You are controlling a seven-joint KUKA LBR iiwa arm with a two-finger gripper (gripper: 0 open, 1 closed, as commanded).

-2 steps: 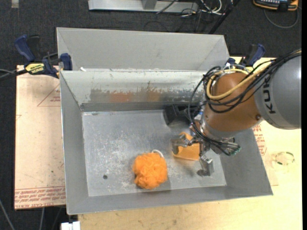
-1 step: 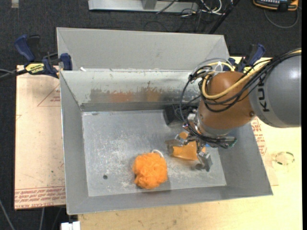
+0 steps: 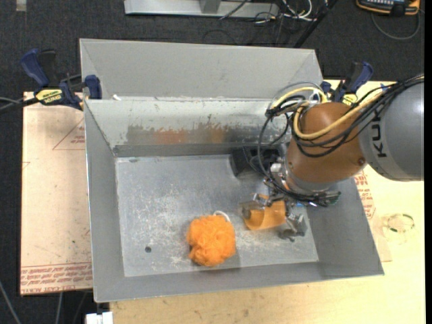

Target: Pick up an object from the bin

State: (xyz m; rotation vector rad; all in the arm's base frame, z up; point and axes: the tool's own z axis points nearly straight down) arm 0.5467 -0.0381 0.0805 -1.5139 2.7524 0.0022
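The gripper (image 3: 278, 217) sits low near the bin's (image 3: 101, 201) right wall, at a small amber block (image 3: 258, 218) (clenched or released, I cannot tell), with a fluffy orange ball (image 3: 211, 240) by the front edge and bare floor leftward.

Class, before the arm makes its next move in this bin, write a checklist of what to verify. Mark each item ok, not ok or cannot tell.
1. Gripper is down inside the bin, near its front right: ok.
2. A small orange-brown piece lies right at the gripper: ok.
3. That piece is lifted off the bin floor: cannot tell.
4. The fluffy orange ball lies apart, to the left of the gripper: ok.
5. The dark object by the back wall is clear of the arm: cannot tell, since the two meet in this view.
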